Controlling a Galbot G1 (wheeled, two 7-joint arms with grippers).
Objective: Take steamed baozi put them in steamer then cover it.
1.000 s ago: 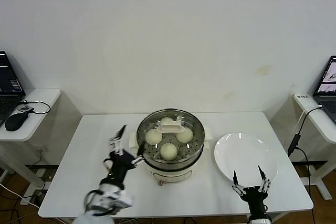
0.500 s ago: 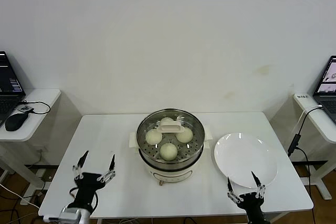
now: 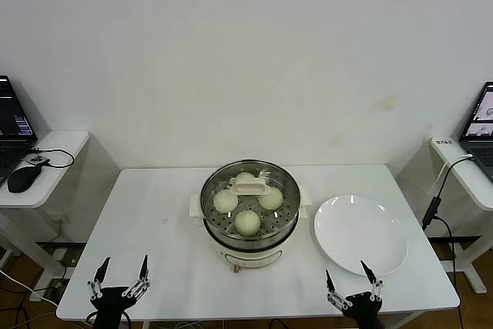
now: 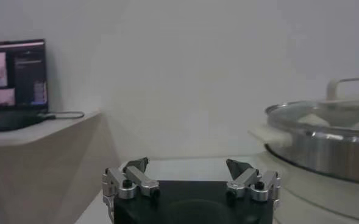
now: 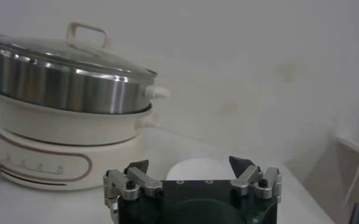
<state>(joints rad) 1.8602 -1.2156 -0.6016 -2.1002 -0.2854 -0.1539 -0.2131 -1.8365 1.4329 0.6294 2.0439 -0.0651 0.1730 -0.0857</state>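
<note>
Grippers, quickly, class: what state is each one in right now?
Left gripper: open, holding nothing, at the table's near edge.
Right gripper: open, holding nothing, near the plate.

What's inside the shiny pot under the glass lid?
Through the glass lid, four baozi sit on the holed tray inside the steamer. The lid's white handle partly hides the back one. Below the tray is hidden.

shiny steel steamer (image 3: 250,219), glossy plate (image 3: 360,234)

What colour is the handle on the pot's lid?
White, or creamy white. The lid handle shows best in the head view, above the baozi.
</note>
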